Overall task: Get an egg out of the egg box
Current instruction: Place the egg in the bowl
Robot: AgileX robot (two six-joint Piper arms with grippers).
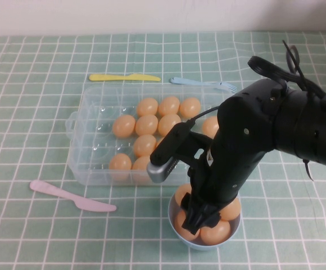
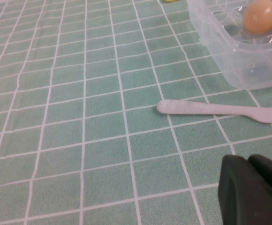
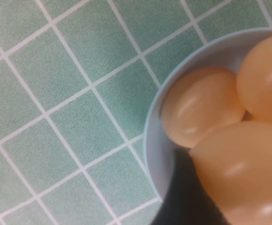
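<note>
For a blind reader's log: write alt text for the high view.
The right claw hangs open in a blue bowl of eggs, just in front of the clear egg box with about ten eggs left. A pink knife, yellow knife and blue fork lie around; the left claw is out of view here.

bulky glossy black right arm (image 1: 253,140) with grey wrist camera (image 1: 166,160), black cables.

1. No text, label, brand, number or sign can be read anywhere in the three views.
2. The egg box (image 1: 90,140), the eggs in it and the checked cloth on the worktop (image 1: 28,112) carry no print.
</note>
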